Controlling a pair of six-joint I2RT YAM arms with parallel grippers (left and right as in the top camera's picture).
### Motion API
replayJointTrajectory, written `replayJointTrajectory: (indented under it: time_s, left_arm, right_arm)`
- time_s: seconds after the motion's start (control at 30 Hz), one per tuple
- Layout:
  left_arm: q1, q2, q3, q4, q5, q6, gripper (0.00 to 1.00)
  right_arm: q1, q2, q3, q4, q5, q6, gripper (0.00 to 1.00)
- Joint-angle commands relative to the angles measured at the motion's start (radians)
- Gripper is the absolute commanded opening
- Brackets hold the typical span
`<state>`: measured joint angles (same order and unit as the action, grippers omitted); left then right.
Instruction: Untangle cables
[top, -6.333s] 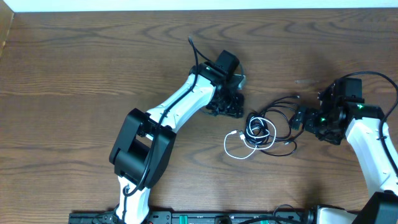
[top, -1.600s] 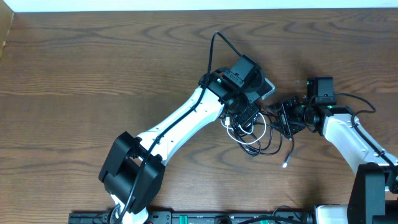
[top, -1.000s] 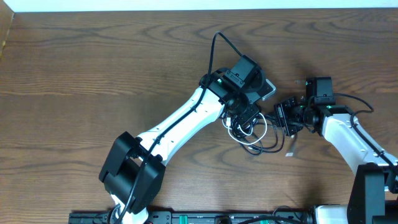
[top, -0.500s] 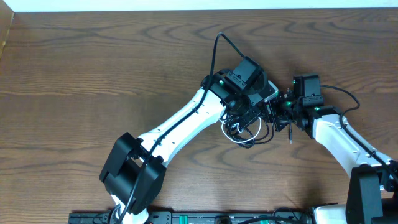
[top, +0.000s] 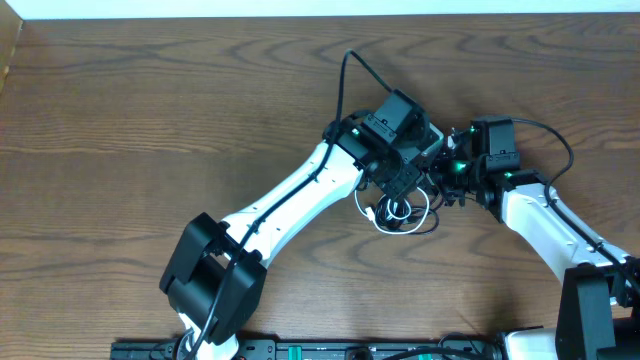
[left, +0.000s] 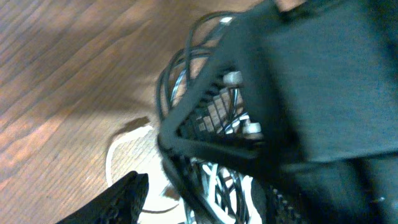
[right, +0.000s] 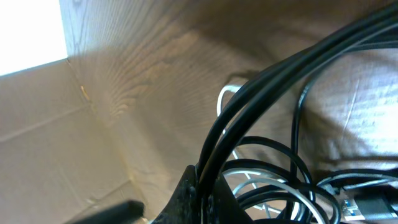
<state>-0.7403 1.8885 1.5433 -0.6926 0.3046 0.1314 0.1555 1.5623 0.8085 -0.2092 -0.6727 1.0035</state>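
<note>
Mid-frame, the right end effector (top: 446, 184) is clamped on the black cable (right: 273, 81); the left end effector (top: 405, 190) is apart above the white cable (left: 109, 160).

Right gripper (left: 149, 165) fills much of frame, blurred: ridged finger (left: 205, 106) large at centre; left gripper's fingertip low left, jaws apart. Black cable (left: 171, 62) loops behind ridged finger. White cable (left: 111, 163) curves on wooden table (left: 56, 93) between fingers.

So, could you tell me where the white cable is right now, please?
In the overhead view the white cable lies looped right of centre, tangled with the black cable, just below the left gripper and right gripper.
</note>
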Motion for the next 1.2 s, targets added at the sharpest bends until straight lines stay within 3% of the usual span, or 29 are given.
replayJointTrajectory:
  time_s: [0.0,0.23,0.57,0.73,0.83,1.17]
  left_arm:
    - [0.055,-0.034,0.011,0.02,-0.026,-0.134,0.58]
    - [0.166,-0.056,0.011,-0.061,0.005,-0.32,0.58]
    - [0.341,-0.056,0.01,-0.114,0.348,-0.32,0.58]
    - [0.355,-0.051,-0.01,-0.114,0.406,-0.314,0.58]
    - [0.337,-0.044,-0.037,-0.114,0.52,-0.214,0.58]
    - [0.298,-0.013,-0.126,-0.061,0.565,-0.177,0.59]
  right_arm:
    - [0.007,0.005,-0.005,0.013,-0.047,-0.127,0.01]
    - [0.002,0.005,-0.005,0.183,-0.213,-0.137,0.01]
    - [-0.063,0.005,-0.005,0.297,-0.39,-0.118,0.01]
    - [-0.066,0.005,-0.005,0.33,-0.412,-0.119,0.01]
    - [-0.066,0.005,-0.005,0.333,-0.412,-0.118,0.01]
    - [-0.066,0.005,-0.005,0.333,-0.412,-0.119,0.01]
